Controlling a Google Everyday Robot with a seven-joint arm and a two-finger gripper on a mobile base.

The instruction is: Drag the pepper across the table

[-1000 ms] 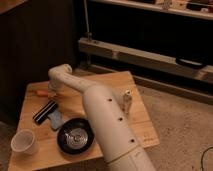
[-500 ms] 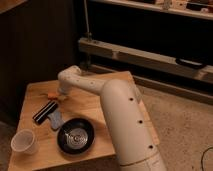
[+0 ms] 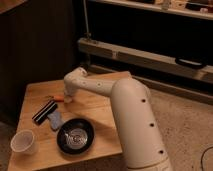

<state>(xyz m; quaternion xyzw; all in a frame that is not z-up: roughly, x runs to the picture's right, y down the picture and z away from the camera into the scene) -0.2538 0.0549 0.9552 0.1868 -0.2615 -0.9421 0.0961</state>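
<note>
Light wooden table sitting in a dim room, gripper (fingers hidden, can't tell) reaching down beside the pepper, far left.

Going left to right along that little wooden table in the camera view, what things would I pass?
White cup → black box → bluish cloth → pepper → gripper at the end of the arm, down by the pepper → black bowl, all on the table.
</note>
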